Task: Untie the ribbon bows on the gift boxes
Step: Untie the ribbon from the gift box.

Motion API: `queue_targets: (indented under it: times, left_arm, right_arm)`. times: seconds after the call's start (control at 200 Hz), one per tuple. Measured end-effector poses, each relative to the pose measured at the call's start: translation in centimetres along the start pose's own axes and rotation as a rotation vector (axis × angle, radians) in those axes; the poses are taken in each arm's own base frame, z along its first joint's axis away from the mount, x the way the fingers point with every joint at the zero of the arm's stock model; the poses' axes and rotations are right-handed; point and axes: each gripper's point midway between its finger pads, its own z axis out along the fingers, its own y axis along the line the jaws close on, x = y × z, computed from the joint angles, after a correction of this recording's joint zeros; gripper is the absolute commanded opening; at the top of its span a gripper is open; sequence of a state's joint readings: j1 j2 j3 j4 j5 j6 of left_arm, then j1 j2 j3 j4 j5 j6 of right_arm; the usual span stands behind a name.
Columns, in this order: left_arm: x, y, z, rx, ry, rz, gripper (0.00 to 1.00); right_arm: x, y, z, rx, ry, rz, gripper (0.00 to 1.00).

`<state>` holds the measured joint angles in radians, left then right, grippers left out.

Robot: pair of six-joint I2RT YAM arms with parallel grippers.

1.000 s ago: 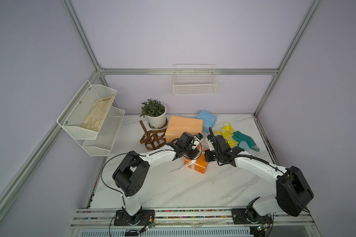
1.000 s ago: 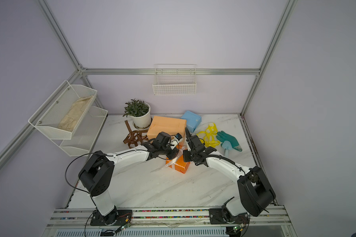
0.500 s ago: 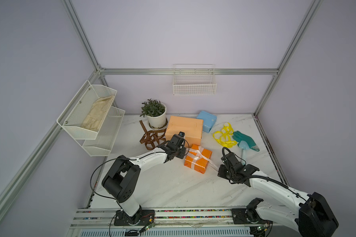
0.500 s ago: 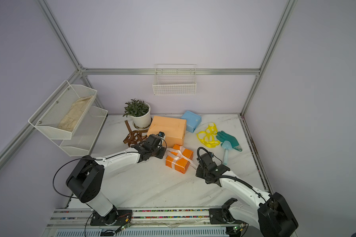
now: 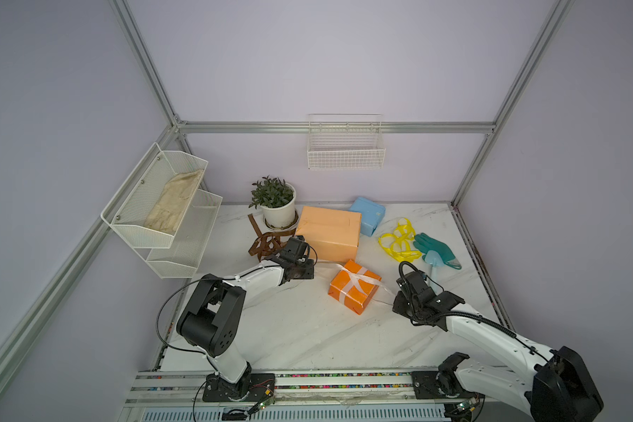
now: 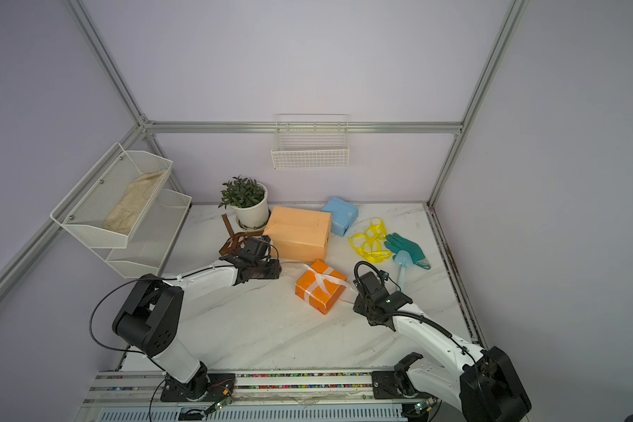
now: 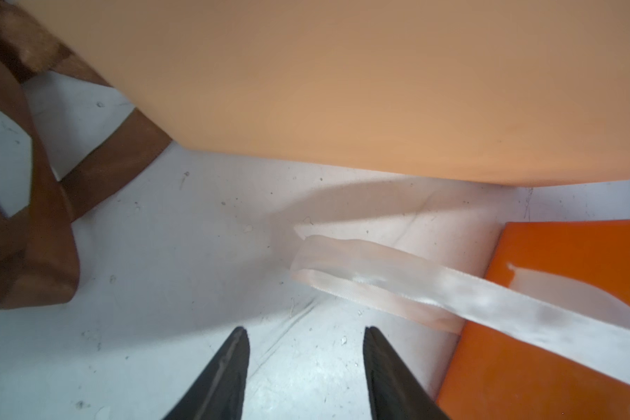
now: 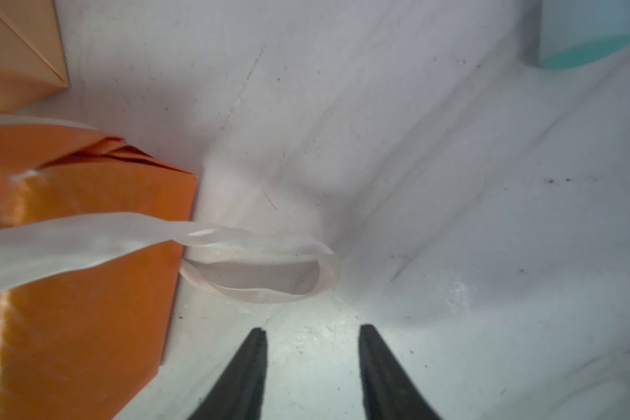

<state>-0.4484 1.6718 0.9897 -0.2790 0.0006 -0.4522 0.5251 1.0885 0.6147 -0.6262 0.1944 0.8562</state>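
The bright orange gift box (image 5: 354,286) lies mid-table with the white ribbon (image 5: 359,279) still crossed over its top. The ribbon's loose ends trail onto the table on both sides. My left gripper (image 7: 306,332) is open with nothing in it, just short of one slack ribbon end (image 7: 379,276). My right gripper (image 8: 311,329) is open and empty too, just short of the other end, a limp loop (image 8: 270,269) beside the orange box (image 8: 81,272). The peach gift box (image 5: 328,234) and blue gift box (image 5: 368,219) stand bare. The brown ribbon (image 5: 265,244) and yellow ribbon (image 5: 399,243) lie loose.
A potted plant (image 5: 278,212) stands at the back beside the peach box. A teal glove (image 5: 437,250) and a pale blue trowel (image 5: 433,263) lie at the right. A white mesh rack (image 5: 161,212) hangs on the left wall, a wire basket (image 5: 346,153) on the back wall.
Both grippers drew apart from the orange box, pulling the white ribbon ends outward, then opened and let them go. The ends now lie slack on the table.
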Motion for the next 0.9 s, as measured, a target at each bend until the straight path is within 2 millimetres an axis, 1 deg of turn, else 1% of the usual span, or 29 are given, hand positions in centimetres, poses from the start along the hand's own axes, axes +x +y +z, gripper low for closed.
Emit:
queue_targets:
  times: [0.01,0.02,0.065,0.17,0.225,0.26,0.33,0.375,0.45,0.53,0.585,0.665,0.685,0.72,0.745,0.76,0.815,0.855,0.9]
  left_arm:
    - [0.0,0.0,0.0,0.001,0.000,-0.001,0.51]
    - [0.0,0.0,0.0,0.002,0.001,0.000,0.51]
    - [0.0,0.0,0.0,0.002,0.002,-0.001,0.53]
    - [0.2,-0.4,-0.3,0.021,0.011,0.005,0.68]
    - [0.2,-1.0,-0.8,0.047,0.011,0.022,0.69]
    - [0.1,-1.6,-1.2,0.068,0.005,0.044,0.70]
    - [-0.1,-3.3,-2.2,0.115,-0.011,0.110,0.70]
    - [0.0,-4.7,-2.7,0.146,-0.017,0.170,0.70]
    - [0.0,-7.1,-3.2,0.192,-0.030,0.266,0.70]
    - [-0.2,-9.3,-3.4,0.229,-0.045,0.361,0.70]
    - [-0.4,-10.1,-3.1,0.237,-0.050,0.411,0.70]
    - [-0.5,-10.4,-2.0,0.229,-0.044,0.459,0.70]
    - [-0.4,-10.3,-1.6,0.224,-0.039,0.471,0.70]
    - [-0.3,-10.2,-1.0,0.215,-0.030,0.484,0.65]
    - [-0.1,-10.2,-0.6,0.212,-0.023,0.492,0.61]
    - [-0.1,-10.3,-0.5,0.217,-0.022,0.498,0.57]
    - [-0.6,-10.7,-0.5,0.225,-0.033,0.510,0.43]
    - [-1.0,-11.0,-0.5,0.224,-0.047,0.530,0.36]
    - [-1.2,-11.1,-0.5,0.222,-0.055,0.540,0.28]
  right_arm:
    - [-0.2,0.2,-0.2,-0.005,-0.003,-0.002,0.66]
    - [-0.4,0.4,-0.3,-0.009,-0.008,-0.008,0.67]
    - [-1.6,1.6,-1.3,-0.040,-0.032,-0.034,0.67]
    - [-4.1,4.9,-3.4,-0.134,-0.082,-0.104,0.63]
    - [-5.2,6.7,-4.1,-0.181,-0.097,-0.149,0.63]
    - [-5.7,7.9,-4.2,-0.208,-0.099,-0.180,0.62]
    - [-6.3,10.0,-3.7,-0.249,-0.091,-0.247,0.62]
    - [-6.1,11.1,-2.9,-0.268,-0.066,-0.294,0.60]
    - [-5.7,12.6,-1.6,-0.295,-0.025,-0.362,0.59]
    - [-5.2,13.6,-0.2,-0.306,0.009,-0.430,0.59]
    - [-4.9,14.0,0.5,-0.312,0.023,-0.469,0.59]
    - [-4.5,14.3,1.0,-0.319,0.036,-0.507,0.58]
    - [-4.4,14.3,1.0,-0.321,0.038,-0.513,0.58]
    - [-4.3,14.4,1.1,-0.324,0.037,-0.523,0.56]
    - [-4.3,14.5,1.1,-0.327,0.036,-0.530,0.52]
    - [-4.3,14.5,1.1,-0.328,0.035,-0.531,0.47]
    - [-4.3,14.7,1.0,-0.338,0.033,-0.546,0.28]
    - [-4.3,14.9,1.0,-0.345,0.032,-0.548,0.13]
    - [-4.2,14.9,1.0,-0.347,0.035,-0.546,0.04]
